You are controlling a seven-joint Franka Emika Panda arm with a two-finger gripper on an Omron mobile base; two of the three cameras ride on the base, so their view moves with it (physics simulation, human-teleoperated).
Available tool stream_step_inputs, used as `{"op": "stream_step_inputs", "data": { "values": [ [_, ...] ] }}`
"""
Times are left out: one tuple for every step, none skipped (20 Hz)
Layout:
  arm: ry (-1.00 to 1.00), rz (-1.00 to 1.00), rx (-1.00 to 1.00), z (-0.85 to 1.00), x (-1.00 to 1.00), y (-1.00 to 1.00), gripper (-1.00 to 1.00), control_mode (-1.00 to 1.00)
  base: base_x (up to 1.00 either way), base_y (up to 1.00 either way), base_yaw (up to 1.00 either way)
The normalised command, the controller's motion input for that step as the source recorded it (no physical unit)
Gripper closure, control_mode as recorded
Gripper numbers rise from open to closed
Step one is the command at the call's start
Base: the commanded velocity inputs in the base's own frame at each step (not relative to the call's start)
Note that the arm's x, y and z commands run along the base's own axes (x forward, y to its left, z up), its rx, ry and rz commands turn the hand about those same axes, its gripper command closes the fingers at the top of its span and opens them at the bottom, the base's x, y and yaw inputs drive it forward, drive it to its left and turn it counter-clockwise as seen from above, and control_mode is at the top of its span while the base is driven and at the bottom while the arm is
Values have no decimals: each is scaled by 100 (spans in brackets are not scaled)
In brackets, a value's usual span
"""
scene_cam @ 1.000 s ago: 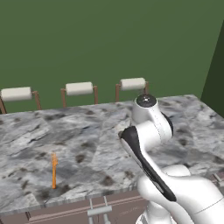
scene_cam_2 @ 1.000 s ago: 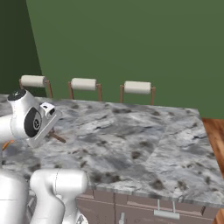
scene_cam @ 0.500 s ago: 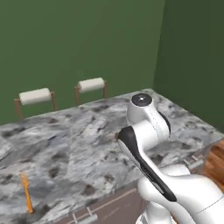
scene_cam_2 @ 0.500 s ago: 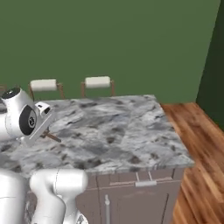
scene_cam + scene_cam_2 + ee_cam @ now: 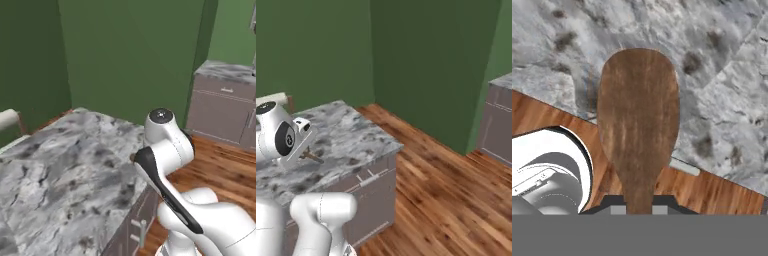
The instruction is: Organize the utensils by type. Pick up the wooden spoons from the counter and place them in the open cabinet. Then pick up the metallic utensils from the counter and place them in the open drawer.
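Wooden spoon [image 5: 638,135] sits clamped at its handle in the gripper [image 5: 638,206], the broad brown bowl rising up the middle of the hand view with its grain running lengthwise. The dark fingertips [image 5: 614,202] press against either side of the narrow neck of the spoon, so the gripper is closed narrowly around it. Beyond the bowl lies the grey-and-white marbled surface [image 5: 722,100], and below that a strip of wooden floor [image 5: 542,117] cuts across at an angle. A silver bar handle [image 5: 684,166] shows just past the stone edge.

In the right base view the spoon's thin brown tip [image 5: 312,156] pokes out beside the white wrist, above the marbled surface [image 5: 351,137] and near its corner. Grey-brown cabinet fronts [image 5: 373,195] with silver handles [image 5: 362,178] stand under the stone. The wooden floor [image 5: 441,190] spreads to the right toward dark green walls [image 5: 431,65]. A second cabinet unit [image 5: 498,120] with a marbled top stands by the far wall.

From the left base view the arm rises over the corner of the surface [image 5: 65,170], and a cream-backed stool [image 5: 9,119] peeks in at the left edge.
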Motion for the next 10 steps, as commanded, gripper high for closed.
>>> {"op": "stream_step_inputs", "data": {
  "values": [
    [0,0,0,0,0,0,100,100,3,-29,-91],
    [0,0,0,0,0,0,100,100,3,-29,-91],
    [0,0,0,0,0,0,100,100,3,-29,-91],
    [0,0,0,0,0,0,100,100,4,-29,-91],
    [0,0,0,0,0,0,100,100,4,-29,-91],
    [0,0,0,0,0,0,100,100,4,-28,-91],
    [0,0,0,0,0,0,100,100,4,-29,-91],
    [0,0,0,0,0,0,100,100,4,-29,-92],
    [0,0,0,0,0,0,100,100,4,-29,-92],
    [0,0,0,0,0,0,100,100,4,-29,-92]
  ]
}}
